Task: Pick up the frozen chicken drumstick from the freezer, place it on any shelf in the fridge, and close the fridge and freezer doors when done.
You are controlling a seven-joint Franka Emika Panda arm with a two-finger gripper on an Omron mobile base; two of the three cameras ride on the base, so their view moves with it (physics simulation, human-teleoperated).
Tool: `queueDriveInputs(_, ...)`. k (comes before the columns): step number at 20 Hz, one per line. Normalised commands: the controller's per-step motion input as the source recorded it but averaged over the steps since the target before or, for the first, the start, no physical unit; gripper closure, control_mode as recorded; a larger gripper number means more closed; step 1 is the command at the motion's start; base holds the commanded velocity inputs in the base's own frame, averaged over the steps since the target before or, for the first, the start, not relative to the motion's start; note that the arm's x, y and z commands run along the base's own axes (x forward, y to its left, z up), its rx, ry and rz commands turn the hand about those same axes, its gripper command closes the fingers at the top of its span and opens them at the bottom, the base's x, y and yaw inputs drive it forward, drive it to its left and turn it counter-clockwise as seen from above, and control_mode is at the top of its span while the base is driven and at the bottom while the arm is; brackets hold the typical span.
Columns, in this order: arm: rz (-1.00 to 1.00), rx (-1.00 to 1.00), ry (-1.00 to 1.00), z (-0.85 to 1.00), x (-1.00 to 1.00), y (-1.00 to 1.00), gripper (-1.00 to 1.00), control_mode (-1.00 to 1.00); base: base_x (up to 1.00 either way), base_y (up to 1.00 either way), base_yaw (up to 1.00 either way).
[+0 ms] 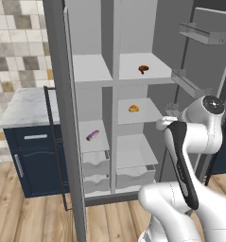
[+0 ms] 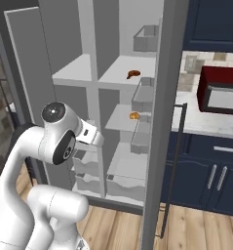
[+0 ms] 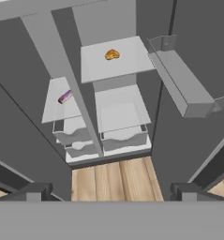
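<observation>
With both tall grey doors (image 1: 62, 118) swung open, we see the drumstick (image 1: 143, 69) lying on the top shelf (image 1: 147, 75) of the fridge (image 1: 143, 118), the wider column, near the middle of that white panel and touching nothing else. One shelf lower sits an orange-yellow lump (image 1: 133, 108), which also shows near the top of the hand view. A pink-purple bar (image 1: 92, 136) rests on a lower shelf of the freezer (image 1: 93, 118), the narrower column, just above its white drawers. Our pincer (image 3: 111, 193) hangs out in front of the cabinet, well apart from the drumstick, looking down at the drawers and the wooden floor (image 3: 113, 180); its two dark tips stand wide apart at the bottom corners of the hand view with nothing between them. Clear bins (image 1: 202, 34) line the inner face of the fridge door. A blue cabinet with a marble surface (image 1: 24, 108) stands beside the freezer door.
</observation>
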Motion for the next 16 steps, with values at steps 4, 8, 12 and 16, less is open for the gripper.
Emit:
queueDriveInputs(4,0.0,0.0,0.0,0.0,0.0,0.0,-1.0,1.0,-0.28,0.0,0.0)
queueDriveInputs(8,0.0,0.0,0.0,0.0,0.0,0.0,-1.0,1.0,-0.01,0.0,0.0)
queueDriveInputs(12,-0.01,0.0,0.0,0.02,0.0,-0.07,-1.0,-1.0,0.0,0.0,0.0)
queueDriveInputs(16,-0.15,0.03,-0.04,0.43,0.0,-0.7,-1.0,-1.0,0.0,0.0,0.0)
